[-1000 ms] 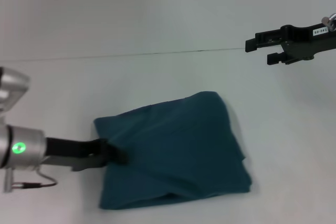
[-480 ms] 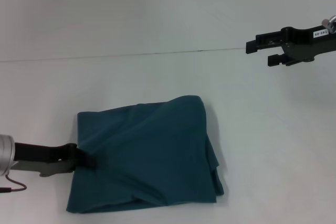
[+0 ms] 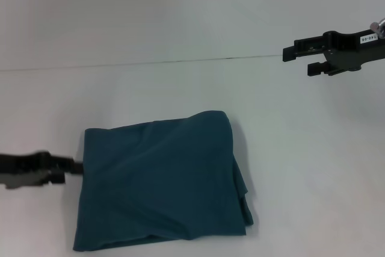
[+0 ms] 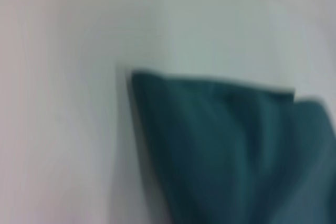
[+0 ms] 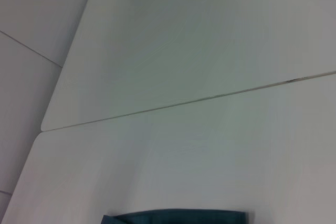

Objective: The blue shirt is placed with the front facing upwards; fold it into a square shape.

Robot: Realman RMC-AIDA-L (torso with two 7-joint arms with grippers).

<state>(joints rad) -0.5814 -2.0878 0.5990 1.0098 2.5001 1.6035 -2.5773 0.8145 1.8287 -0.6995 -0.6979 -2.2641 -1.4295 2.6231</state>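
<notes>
**Folded Shirt Released**

Now that the left gripper has let go and drawn back, fingers too blurred to judge, the dark teal-blue cotton shirt lies roughly square on the white tabletop; the right gripper hangs open, well apart.

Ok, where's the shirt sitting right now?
In the head view the shirt lies folded on the table's near part, left of centre, its left edge just beside the left pincer; the right pincer hangs far off.
</notes>
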